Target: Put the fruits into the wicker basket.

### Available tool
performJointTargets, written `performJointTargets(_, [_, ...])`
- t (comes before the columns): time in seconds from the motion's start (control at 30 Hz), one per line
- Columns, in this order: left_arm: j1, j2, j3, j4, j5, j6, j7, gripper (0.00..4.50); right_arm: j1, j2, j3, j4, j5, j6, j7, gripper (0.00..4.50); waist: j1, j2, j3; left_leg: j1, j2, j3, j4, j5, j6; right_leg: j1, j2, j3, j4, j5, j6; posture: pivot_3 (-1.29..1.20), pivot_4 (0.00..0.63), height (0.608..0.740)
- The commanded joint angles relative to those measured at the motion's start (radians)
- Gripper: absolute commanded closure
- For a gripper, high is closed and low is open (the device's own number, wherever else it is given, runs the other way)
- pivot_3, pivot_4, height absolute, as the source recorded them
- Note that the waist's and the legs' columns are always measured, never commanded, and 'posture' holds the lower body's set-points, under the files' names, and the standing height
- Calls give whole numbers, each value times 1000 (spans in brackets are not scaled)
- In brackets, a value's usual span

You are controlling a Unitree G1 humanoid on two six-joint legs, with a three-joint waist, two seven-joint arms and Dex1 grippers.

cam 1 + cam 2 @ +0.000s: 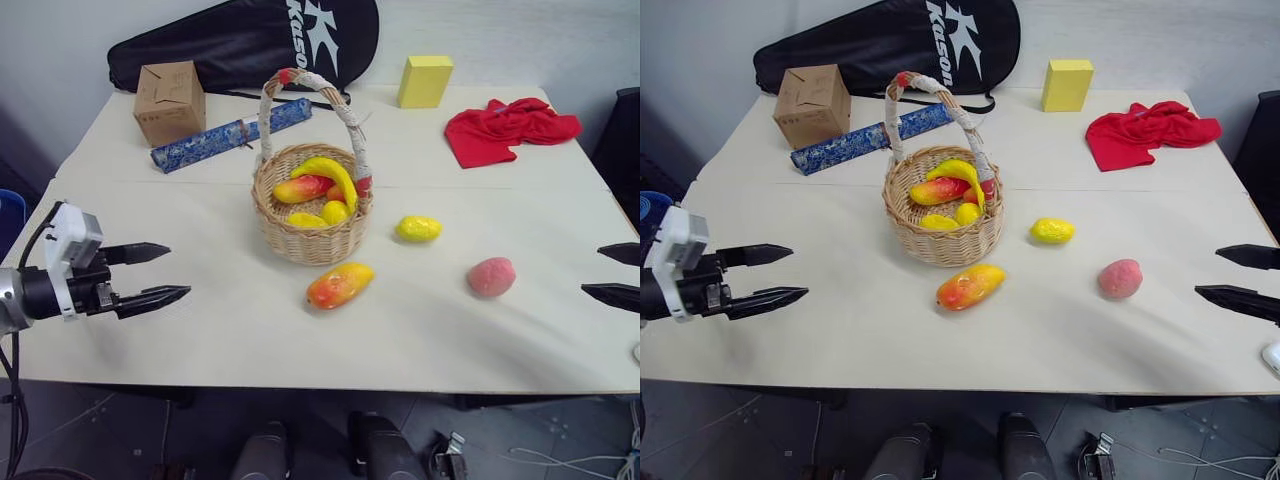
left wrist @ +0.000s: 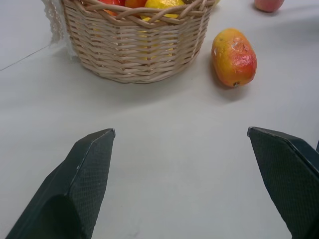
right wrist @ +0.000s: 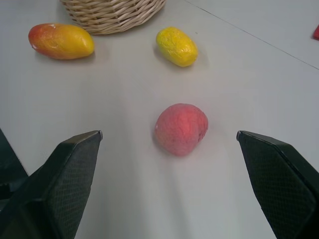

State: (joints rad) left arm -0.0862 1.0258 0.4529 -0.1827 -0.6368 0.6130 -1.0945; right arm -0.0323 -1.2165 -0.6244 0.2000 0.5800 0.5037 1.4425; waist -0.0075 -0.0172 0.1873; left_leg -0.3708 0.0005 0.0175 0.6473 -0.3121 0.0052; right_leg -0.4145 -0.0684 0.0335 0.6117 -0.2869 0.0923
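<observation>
Basket: the round tan woven wicker basket (image 1: pixel 312 215) is seen in the middle of the head views, upright on the pale matt worktop (image 1: pixel 200 330); its tall arched handle, wrapped in white with red at the top and ends, rises toward the upper middle of the frame.
Fruits already in: a curved yellow banana-like piece (image 1: pixel 330 172), a red-and-yellow mango-like piece (image 1: pixel 300 188) and small yellow ovals are nested inside, so part of the task is judged done.
Fruits left out: three lie on the worktop. The smooth, glossy orange-red-yellow mango (image 1: pixel 340 285) lies just below the basket, close to its wall but apart from it. The pebbled yellow lemon-like oval (image 1: pixel 418 229) lies to the right of the basket. The matt pink round peach (image 1: pixel 491 277) lies farther right, toward the lower right.
Left claw: at the lower left of the frame, the left claw (image 1: pixel 148 273) is held released, black tapered fingers spread wide with nothing between them; it is aimed at the basket and mango, probably in readiness.
Right claw: at the right edge, the right claw (image 1: pixel 612 273) is likewise released and empty; in the right wrist view the peach is framed between its textured fingers (image 3: pixel 65 169), which suggests it is the likely next pick.
Handling: the rounded, hard-looking fruits may roll if nudged.
</observation>
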Motion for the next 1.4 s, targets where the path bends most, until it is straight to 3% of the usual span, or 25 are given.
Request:
performJointTargets(0.03, [-3,9,4,5,23,-37,-8,0,-13,-1,-33,-10,15,1,2,32,0,0,0,0,0,0,0,0,0,0,0,0,0,0,0,0,150,740])
performJointTargets(0.53, [-81,-17,-54,13,35,-57,35,0,-3,13,-47,-30,11,-8,-22,32,-2,0,0,0,0,0,1,0,0,0,0,0,1,0,0,0,150,740])
performJointTargets(0.77, [-82,-57,-113,-113,-6,-1,62,0,-31,41,-36,-155,91,77,-62,32,-6,0,0,0,-1,0,1,0,0,0,0,0,1,1,1,0,150,740])
performJointTargets(0.97, [-169,-210,-316,-209,54,31,213,0,-32,96,43,-443,212,185,-113,32,2,0,0,1,-1,-1,3,1,0,1,1,0,4,1,2,0,150,740])
performJointTargets(1.17, [-225,-369,-528,-213,205,25,365,0,-132,190,149,-735,429,302,-309,32,5,0,0,1,-1,0,9,1,0,2,4,2,9,2,4,0,150,740])
performJointTargets(1.4, [-303,-501,-674,-82,329,9,441,0,-146,192,178,-814,498,334,-399,32,10,-1,0,0,-2,-2,12,1,1,3,3,1,8,3,5,0,150,740])
